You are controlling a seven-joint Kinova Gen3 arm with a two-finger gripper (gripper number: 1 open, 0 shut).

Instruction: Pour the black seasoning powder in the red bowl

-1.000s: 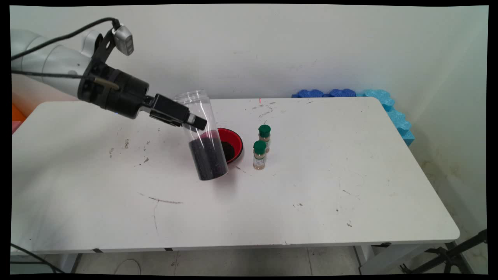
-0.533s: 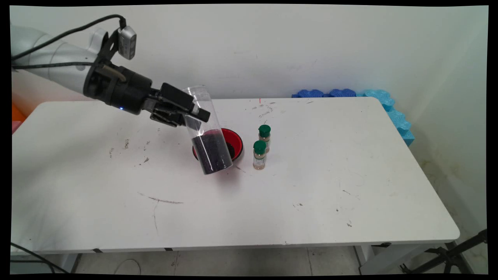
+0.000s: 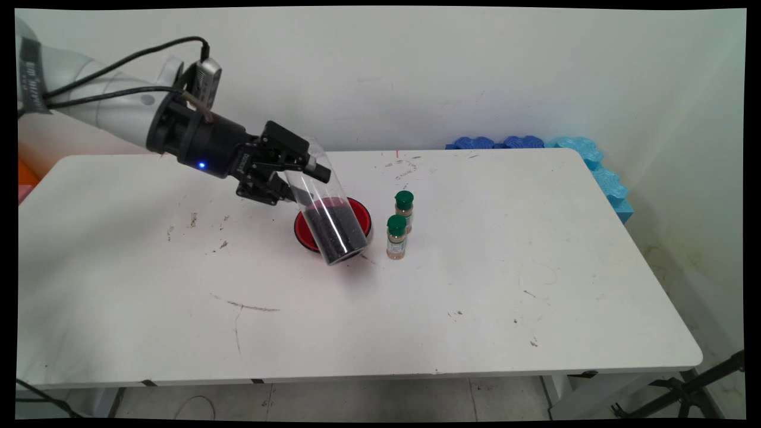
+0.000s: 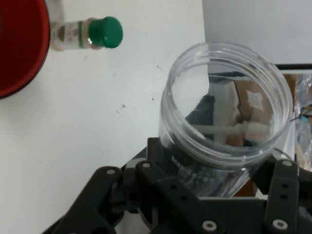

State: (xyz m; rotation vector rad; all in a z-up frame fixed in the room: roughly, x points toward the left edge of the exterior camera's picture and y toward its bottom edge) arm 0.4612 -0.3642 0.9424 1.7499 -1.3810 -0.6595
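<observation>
White wall and a long white table [image 3: 475,309] fill the main view, with blue foam pieces [image 3: 571,156] stacked at the table's far right corner against the wall. Over the table's left-centre the black gripper [image 3: 297,172] is clamped on the upper part of a clear plastic jar [image 3: 327,208], one finger pressed to each side of it just below the open mouth; the hand view shows that mouth uncapped and close above the linkage. The jar hangs clear of the table and is tilted, mouth up and to the left, base down and to the right, its lower half packed with dark grains [image 3: 336,232]. Directly behind its base sits a red bowl [image 3: 361,215], partly covered by the jar. Just right of the bowl stand two small spice bottles with green caps [image 3: 396,236], one behind the other, close together and upright. Handling the jar well here looks to call for a firm, steady squeeze, since smooth plastic with its weight low could twist in the fingers; any further tilt should be slow, and the base kept clear of the bowl's rim and the nearby bottles.
</observation>
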